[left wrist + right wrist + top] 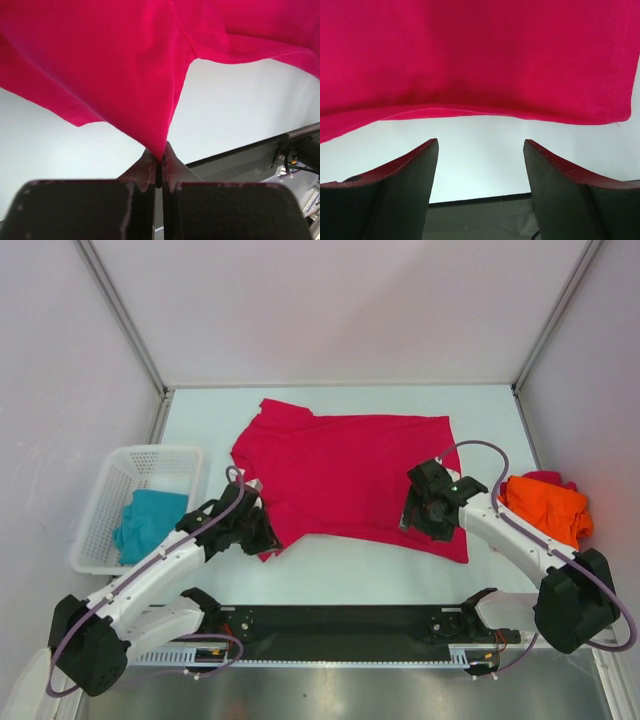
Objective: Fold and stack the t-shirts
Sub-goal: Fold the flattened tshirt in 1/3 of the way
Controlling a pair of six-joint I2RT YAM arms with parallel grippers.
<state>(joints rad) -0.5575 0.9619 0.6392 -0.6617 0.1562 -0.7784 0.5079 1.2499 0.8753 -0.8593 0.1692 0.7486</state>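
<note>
The crimson-pink t-shirt (pixel 350 475) lies spread across the middle of the table. My left gripper (pixel 268 538) is at its near-left corner, shut on a pinched point of the crimson cloth (pixel 125 60), which rises from the closed fingertips (pixel 150 162). My right gripper (pixel 418 523) hangs over the shirt's near-right hem (pixel 480 112), open, with only bare table between its fingers (pixel 415 165). The orange t-shirt (pixel 545 505) lies crumpled at the right edge. The teal t-shirt (pixel 150 520) sits bunched in the basket.
A white mesh basket (pixel 110 480) stands at the left edge of the table. The black rail (pixel 340 625) with the arm bases runs along the near edge. Grey walls enclose the table on three sides.
</note>
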